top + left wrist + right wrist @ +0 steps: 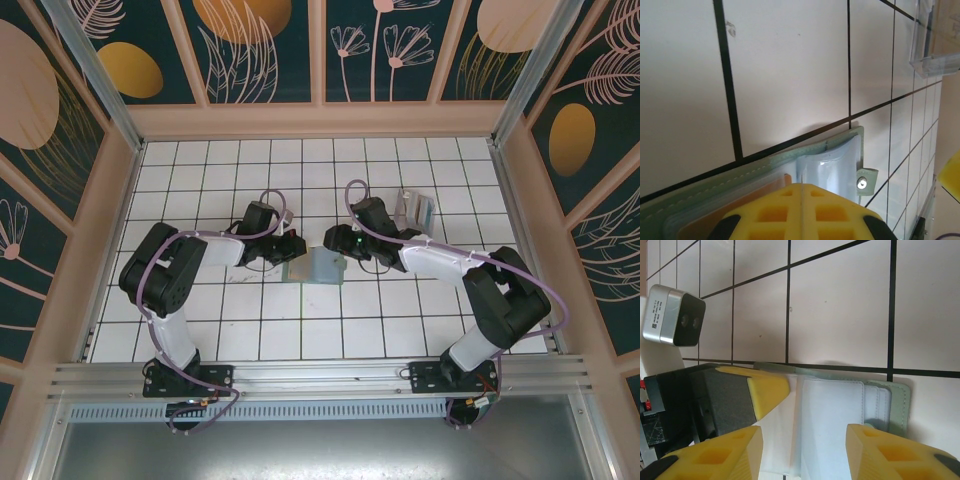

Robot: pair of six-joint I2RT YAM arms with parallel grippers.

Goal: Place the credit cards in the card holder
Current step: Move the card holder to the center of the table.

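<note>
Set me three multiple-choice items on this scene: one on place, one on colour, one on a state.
1. The holder lies: A in a drawer; B between the left pincer and right pincer; C on a shelf.
2. The holder is: A red; B black; C sage green.
3. The right pincer is: A open; B shut on a card; C shut empty.
B: the top view shows it on the tiles between them. C: its edges show green. A: its fingers stand apart.

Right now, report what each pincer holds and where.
Left pincer is shut at the card holder's edge; whether it pinches that edge or just presses it cannot be told. Right pincer stands open over the holder's pockets, gripping nothing.
</note>
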